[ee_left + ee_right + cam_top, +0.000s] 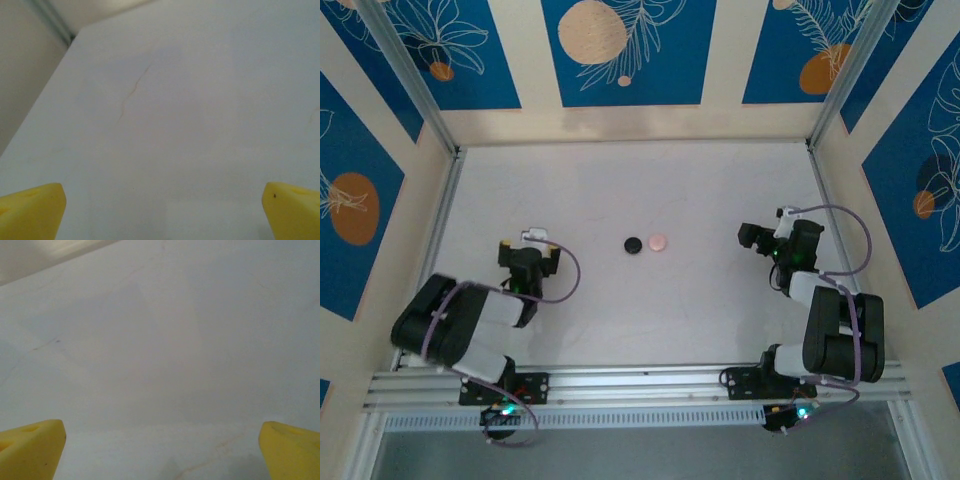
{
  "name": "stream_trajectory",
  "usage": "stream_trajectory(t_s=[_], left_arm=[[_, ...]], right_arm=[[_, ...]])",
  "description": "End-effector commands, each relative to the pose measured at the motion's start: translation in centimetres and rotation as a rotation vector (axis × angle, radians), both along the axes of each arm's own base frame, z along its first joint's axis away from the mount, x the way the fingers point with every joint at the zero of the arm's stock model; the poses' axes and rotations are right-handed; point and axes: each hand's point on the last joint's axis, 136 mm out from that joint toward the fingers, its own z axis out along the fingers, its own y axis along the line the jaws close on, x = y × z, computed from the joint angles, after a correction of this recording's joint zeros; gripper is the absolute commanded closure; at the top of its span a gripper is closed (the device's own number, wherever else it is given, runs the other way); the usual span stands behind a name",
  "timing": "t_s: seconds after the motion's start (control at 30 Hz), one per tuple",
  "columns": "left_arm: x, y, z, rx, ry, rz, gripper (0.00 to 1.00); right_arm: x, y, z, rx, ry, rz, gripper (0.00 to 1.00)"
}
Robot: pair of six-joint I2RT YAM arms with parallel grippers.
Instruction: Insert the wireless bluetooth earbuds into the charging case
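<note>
Two small round cases lie side by side at the middle of the table [720, 190], seen from the top camera: a black case [633, 244] on the left and a pink case [658, 242] just beside it on the right, touching or nearly so. They are too small there to tell whether their lids are up or what they hold.

The left gripper [528, 252] sits well to the left of the cases and the right gripper [766, 238] well to the right, both apart from them, with open table between each gripper and the pair.

The wrist cameras give what the top camera cannot: the jaws. The left gripper [162, 210] is released, its yellow fingertips [31, 210] spread to the lower corners of the view over bare white table. The right gripper [162, 450] is released likewise, its fingertips [30, 447] wide apart over bare table.

The left wrist view also shows a thin scratch [132, 95] on the table and the foot of the left wall [25, 65]. The right wrist view shows a faint dark mark [45, 344].

Blue patterned panels [625, 45] stand around the table, a metal rail [640, 385] runs along its near edge, and purple cables [850, 235] loop from the arms.
</note>
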Motion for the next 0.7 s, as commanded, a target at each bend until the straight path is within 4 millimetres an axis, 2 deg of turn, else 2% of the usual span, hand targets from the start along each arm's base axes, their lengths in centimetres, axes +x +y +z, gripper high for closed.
stream_trajectory(t_s=[0.0,0.1,0.2,0.23,0.27,0.3,0.4,0.67], left_arm=[[0.7,0.4,5.1,-0.054,-0.238,-0.002,0.00],[1.4,1.2,4.9,-0.087,-0.229,0.005,0.00],[1.9,1.2,3.8,-0.156,-0.163,-0.037,0.00],[2.5,1.5,2.8,-0.166,-0.145,-0.038,0.00],[3.3,2.0,3.3,-0.155,-0.172,-0.015,0.00],[3.4,1.8,2.1,-0.178,-0.068,-0.017,0.00],[3.8,2.7,2.2,-0.233,-0.074,-0.007,0.00],[3.9,2.4,2.1,-0.229,-0.068,-0.030,0.00]], right_arm=[[0.6,0.9,2.4,-0.038,-0.115,0.073,0.01],[0.8,0.6,2.3,-0.021,-0.103,0.066,0.01],[0.7,0.5,2.3,-0.024,-0.108,0.062,0.01],[0.6,0.9,2.4,-0.048,-0.118,0.072,0.01],[0.6,1.6,2.5,-0.078,-0.127,0.088,0.01],[0.6,2.3,2.5,-0.114,-0.127,0.106,0.01],[0.9,3.2,2.1,-0.147,-0.110,0.131,0.01],[-0.6,0.6,3.0,-0.073,-0.185,0.023,0.01]])
